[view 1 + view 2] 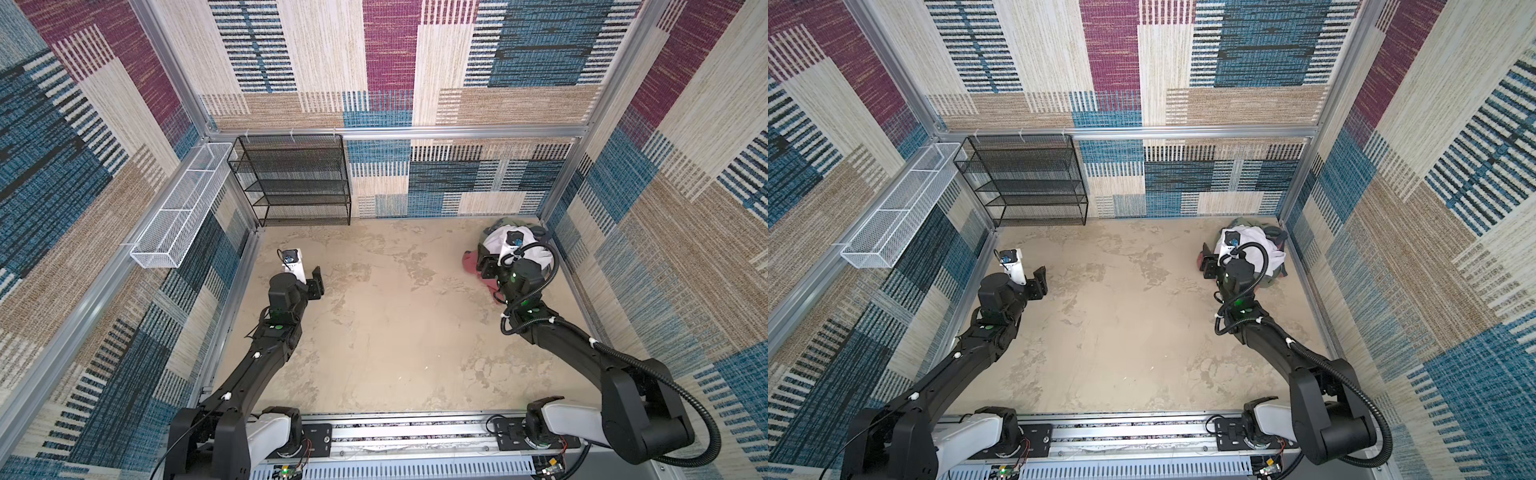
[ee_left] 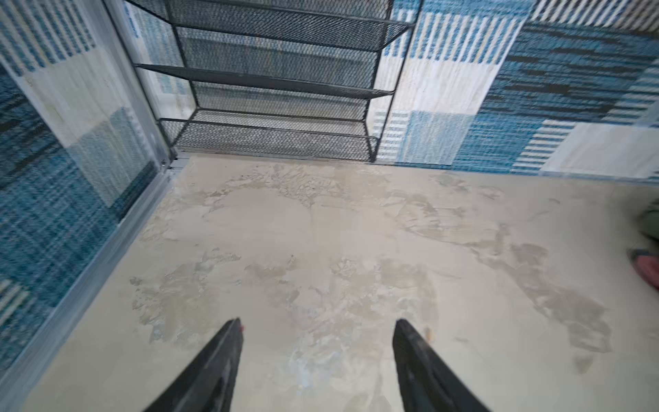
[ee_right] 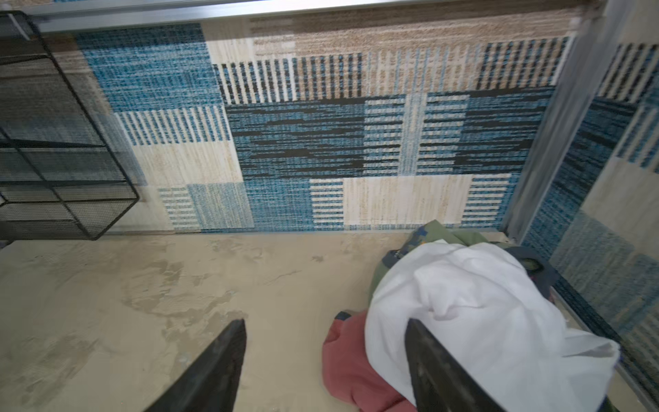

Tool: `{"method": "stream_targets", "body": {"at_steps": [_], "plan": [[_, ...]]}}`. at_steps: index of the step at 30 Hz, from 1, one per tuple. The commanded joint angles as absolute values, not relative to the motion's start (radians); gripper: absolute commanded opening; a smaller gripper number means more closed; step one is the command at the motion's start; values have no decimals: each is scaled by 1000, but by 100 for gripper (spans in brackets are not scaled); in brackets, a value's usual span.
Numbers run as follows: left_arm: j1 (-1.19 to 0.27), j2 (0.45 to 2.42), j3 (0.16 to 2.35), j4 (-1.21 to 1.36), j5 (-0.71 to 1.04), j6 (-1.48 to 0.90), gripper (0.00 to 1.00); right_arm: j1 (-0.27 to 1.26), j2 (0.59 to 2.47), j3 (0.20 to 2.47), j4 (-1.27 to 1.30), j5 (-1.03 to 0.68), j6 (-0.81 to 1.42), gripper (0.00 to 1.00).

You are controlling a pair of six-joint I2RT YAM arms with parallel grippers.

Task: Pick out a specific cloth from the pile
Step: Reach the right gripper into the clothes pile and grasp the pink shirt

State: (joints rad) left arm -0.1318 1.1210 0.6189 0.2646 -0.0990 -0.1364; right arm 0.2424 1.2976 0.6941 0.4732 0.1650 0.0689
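The pile [image 1: 536, 249] lies in the far right corner of the floor. A white garment [image 3: 481, 314] covers most of it, and an olive green one [image 3: 438, 232] shows behind. The salmon-red cloth [image 3: 349, 356] pokes out from under the white garment at the pile's left edge, with a dark blue trim band at its tip; its print is hidden. It also shows in a top view as the cloth [image 1: 471, 261]. My right gripper [image 3: 326, 323] is open just over that red edge, one finger in front of the white garment, gripping nothing. My left gripper [image 2: 317, 328] is open above bare floor on the left.
A black mesh shelf rack [image 1: 291, 178] stands against the back wall at the left. A white wire basket [image 1: 183, 208] hangs on the left wall. Carpeted walls and aluminium rails [image 1: 565, 257] close in the pile's corner. A mottled beige floor [image 1: 395, 311] spreads between the arms.
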Motion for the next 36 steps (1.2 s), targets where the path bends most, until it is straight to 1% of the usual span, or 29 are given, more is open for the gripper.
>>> {"method": "stream_targets", "body": {"at_steps": [1, 7, 10, 14, 21, 29, 36], "plan": [[-167, 1118, 673, 25, -116, -265, 67, 255, 1358, 779, 219, 80, 149, 72], [-206, 1129, 691, -46, -76, -370, 66, 254, 1511, 892, 118, 51, 164, 69], [-212, 1133, 695, -59, -69, -383, 66, 255, 1583, 960, 47, 58, 163, 64], [-215, 1146, 710, -75, -46, -385, 66, 253, 1663, 1022, 1, 94, 165, 60], [-218, 1146, 719, -113, -22, -384, 66, 241, 1802, 1138, -68, 172, 184, 58], [-218, 1128, 738, -158, -23, -349, 66, 219, 1888, 1215, -95, 178, 178, 54], [-218, 1119, 738, -173, -25, -333, 66, 215, 1960, 1275, -126, 224, 172, 52]]}}
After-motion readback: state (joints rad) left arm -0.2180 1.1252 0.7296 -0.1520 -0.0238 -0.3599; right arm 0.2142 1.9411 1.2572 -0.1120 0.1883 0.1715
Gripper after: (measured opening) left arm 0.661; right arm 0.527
